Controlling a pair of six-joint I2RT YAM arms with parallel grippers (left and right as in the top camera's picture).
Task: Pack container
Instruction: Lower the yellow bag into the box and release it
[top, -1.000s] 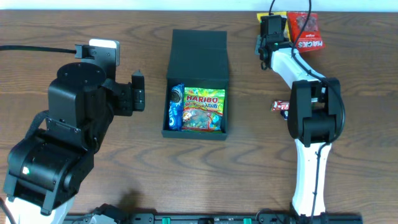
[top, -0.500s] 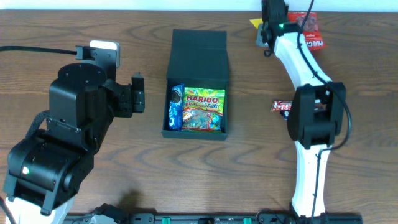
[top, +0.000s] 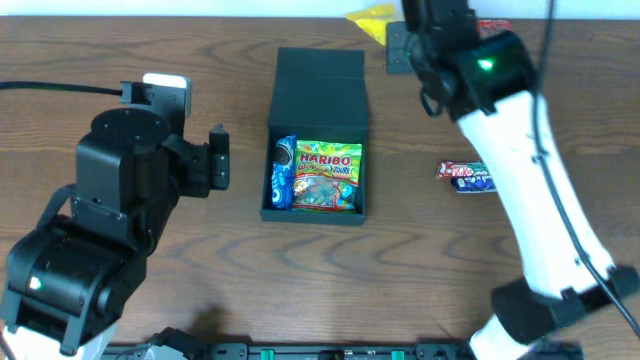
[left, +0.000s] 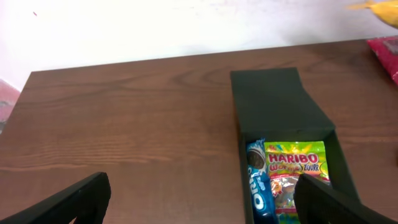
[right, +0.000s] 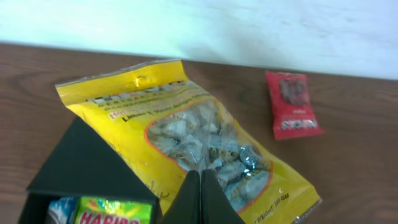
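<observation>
two packets (top: 318, 178) fill the near half of the box (top: 320, 85); right gripper (right: 200, 182) clamps a yellow bag (right: 186, 118) by the box's far corner; left gripper (left: 202, 186) gapes, well left.

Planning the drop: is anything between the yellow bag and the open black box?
Nothing visible blocks it. The right gripper holds the yellow bag near the open container, though the Oreo pack and Haribo pack cover most of its floor.
</observation>
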